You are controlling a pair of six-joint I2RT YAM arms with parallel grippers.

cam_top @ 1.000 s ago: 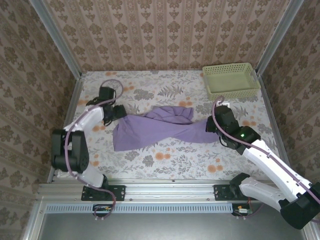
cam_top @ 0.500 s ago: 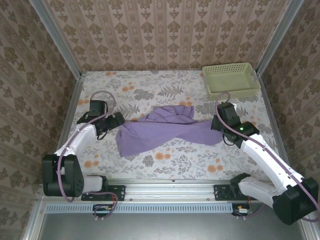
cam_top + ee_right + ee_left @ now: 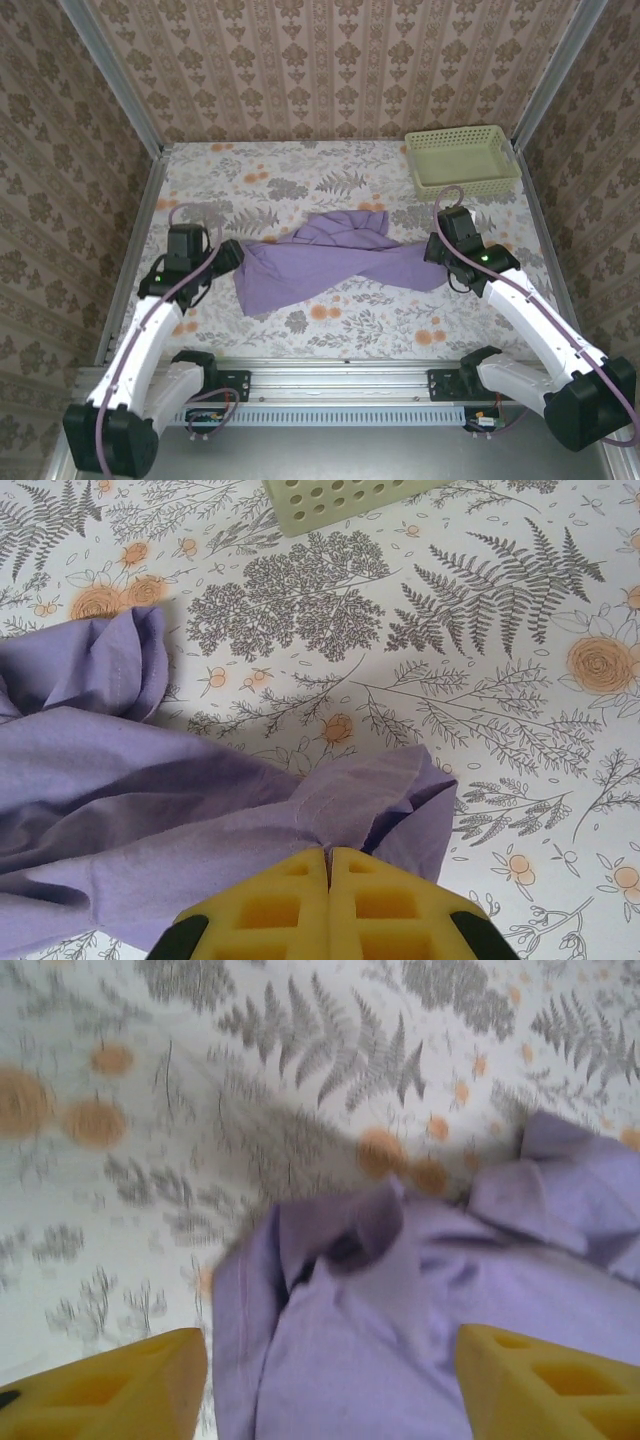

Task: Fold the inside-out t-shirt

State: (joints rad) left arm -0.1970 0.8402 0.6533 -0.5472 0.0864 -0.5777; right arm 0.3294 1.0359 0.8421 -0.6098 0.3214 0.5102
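The inside-out t-shirt (image 3: 330, 262) lies crumpled and stretched sideways across the middle of the table, lavender and plain. My left gripper (image 3: 233, 256) sits at its left edge. In the left wrist view its yellow fingers (image 3: 110, 1390) stand wide apart, open, straddling the t-shirt's (image 3: 400, 1310) folded hem. My right gripper (image 3: 438, 250) is at the shirt's right end. In the right wrist view that gripper (image 3: 328, 860) is shut on a bunched corner of the t-shirt (image 3: 150, 800), well above the tablecloth.
A pale green mesh basket (image 3: 462, 160) stands at the back right corner, and its rim (image 3: 330, 500) lies just beyond the right gripper. Patterned walls and metal posts close in the table. Floral tablecloth (image 3: 300, 185) spreads behind the shirt.
My left arm has moved up and toward the front by the shirt's left edge, its fingers narrowing a little. The right gripper kept its hold and shifted slightly right and down.
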